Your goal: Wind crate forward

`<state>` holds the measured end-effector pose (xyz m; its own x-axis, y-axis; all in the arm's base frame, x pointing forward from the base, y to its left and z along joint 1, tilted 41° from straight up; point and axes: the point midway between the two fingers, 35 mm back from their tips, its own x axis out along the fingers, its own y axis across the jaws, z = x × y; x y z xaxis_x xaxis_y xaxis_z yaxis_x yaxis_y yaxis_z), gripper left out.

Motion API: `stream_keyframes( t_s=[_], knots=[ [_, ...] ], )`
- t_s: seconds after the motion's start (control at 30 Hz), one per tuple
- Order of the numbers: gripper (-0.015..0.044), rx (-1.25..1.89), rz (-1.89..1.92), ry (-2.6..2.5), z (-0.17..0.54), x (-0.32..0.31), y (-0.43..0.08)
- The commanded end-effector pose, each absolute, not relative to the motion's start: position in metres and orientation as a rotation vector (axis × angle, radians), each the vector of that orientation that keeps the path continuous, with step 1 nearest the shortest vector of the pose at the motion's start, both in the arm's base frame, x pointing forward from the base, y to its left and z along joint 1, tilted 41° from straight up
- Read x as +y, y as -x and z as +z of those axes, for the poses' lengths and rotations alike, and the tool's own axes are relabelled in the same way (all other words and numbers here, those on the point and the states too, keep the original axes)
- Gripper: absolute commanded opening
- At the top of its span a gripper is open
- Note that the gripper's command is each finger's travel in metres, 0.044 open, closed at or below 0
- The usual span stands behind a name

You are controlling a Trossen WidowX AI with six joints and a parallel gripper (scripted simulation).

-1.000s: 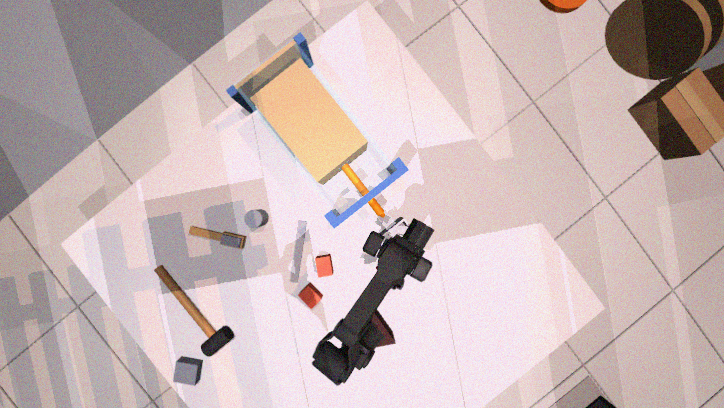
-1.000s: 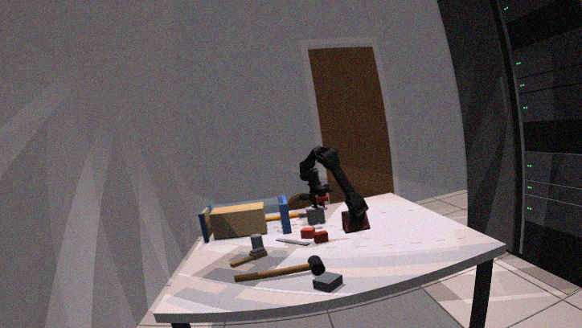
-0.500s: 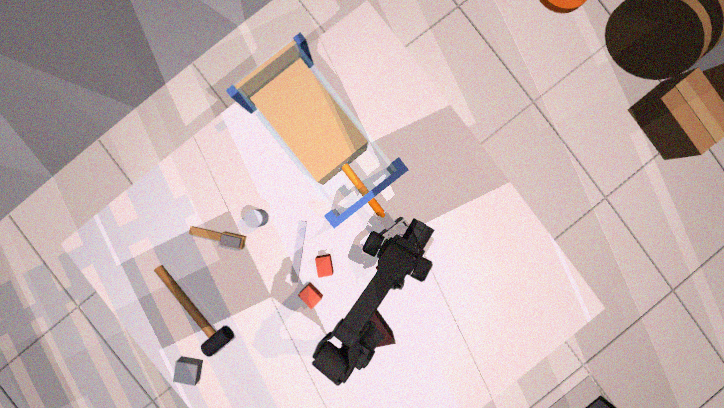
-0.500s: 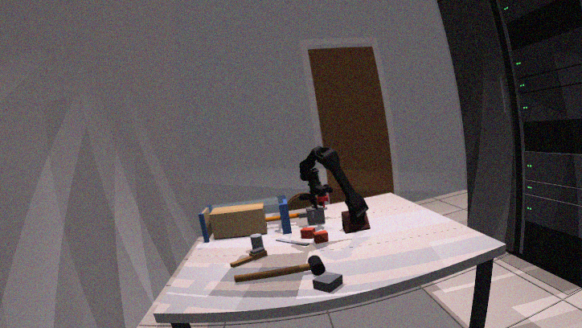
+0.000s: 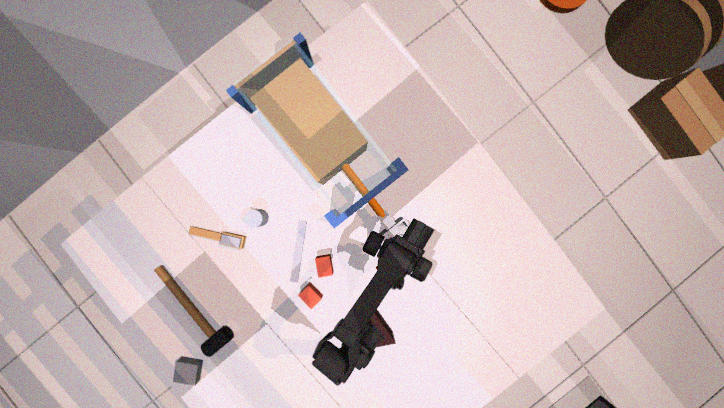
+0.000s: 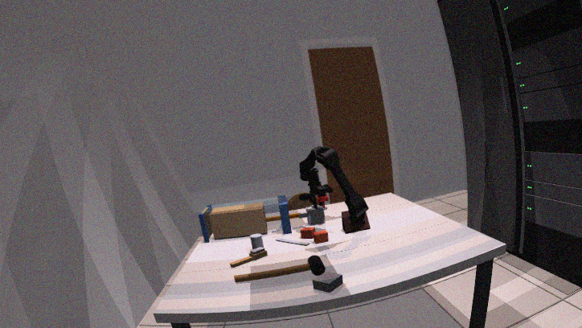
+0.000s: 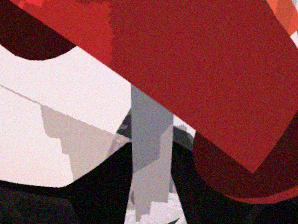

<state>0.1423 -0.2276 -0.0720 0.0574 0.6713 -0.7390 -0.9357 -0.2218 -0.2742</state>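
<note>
The tan crate (image 5: 309, 116) (image 6: 238, 221) sits flat inside the clear-panelled cubby. Its front stands apart from the blue steel frame (image 5: 372, 194) (image 6: 284, 215) at the mouth. An orange strap (image 5: 363, 190) (image 6: 276, 218) runs from the crate under the frame's top bar to the grey winch (image 6: 315, 215). My gripper (image 7: 150, 147) is directly above the winch, shut on the winch handle. The handle's red part (image 7: 200, 75) (image 6: 322, 200) fills the top of the wrist view, and its grey shaft (image 7: 150, 125) stands between the black fingers. The key's lower end and the hole are hidden.
Two red blocks (image 5: 324, 265) (image 5: 310, 294) and a flat grey strip (image 5: 298, 250) lie beside the winch. A grey cylinder (image 5: 255, 217) (image 6: 256, 241), a brush (image 5: 202, 233), a mallet (image 5: 187, 301) (image 6: 276, 272) and a dark grey block (image 5: 187, 371) (image 6: 327, 282) lie farther off.
</note>
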Motion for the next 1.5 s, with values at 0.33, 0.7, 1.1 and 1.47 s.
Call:
stream_keyframes(
  t_s=[0.33, 0.7, 1.1, 1.47],
  knots=[
    [0.0000, 0.413, 1.536, 0.900, -0.0752, -0.2252, -0.1447],
    [0.0000, 0.339, 1.575, 0.987, -0.0768, -0.2261, -0.1396],
    [0.0000, 0.290, 1.599, 1.044, -0.0772, -0.2268, -0.1375],
    [0.0000, 0.310, 1.589, 1.021, -0.0763, -0.2261, -0.1393]
  ],
)
